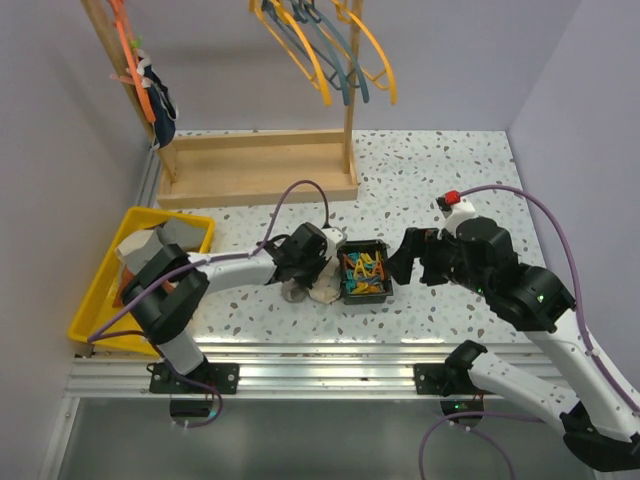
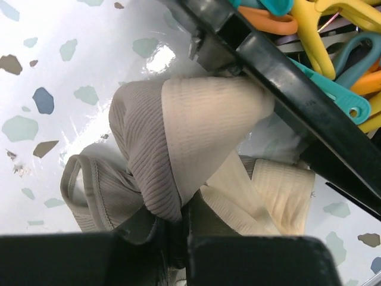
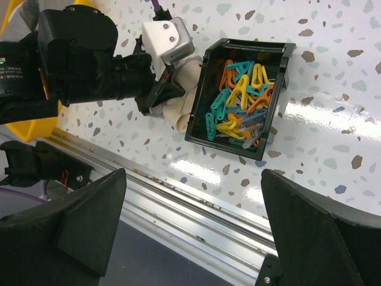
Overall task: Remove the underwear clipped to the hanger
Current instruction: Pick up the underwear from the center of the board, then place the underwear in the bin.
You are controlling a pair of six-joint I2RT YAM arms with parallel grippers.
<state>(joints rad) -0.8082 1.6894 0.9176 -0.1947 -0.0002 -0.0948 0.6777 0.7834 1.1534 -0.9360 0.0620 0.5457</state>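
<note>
Here, one grey and cream underwear (image 2: 196,137) was found bunched on the table (image 1: 450,180), touching the left wall of the black bin (image 1: 364,298) of clips. It was pinched by the closed left gripper (image 2: 178,241), reached in from the left. The right gripper (image 3: 196,220) was held open, right of the bin; the left arm was judged nearer.
</note>
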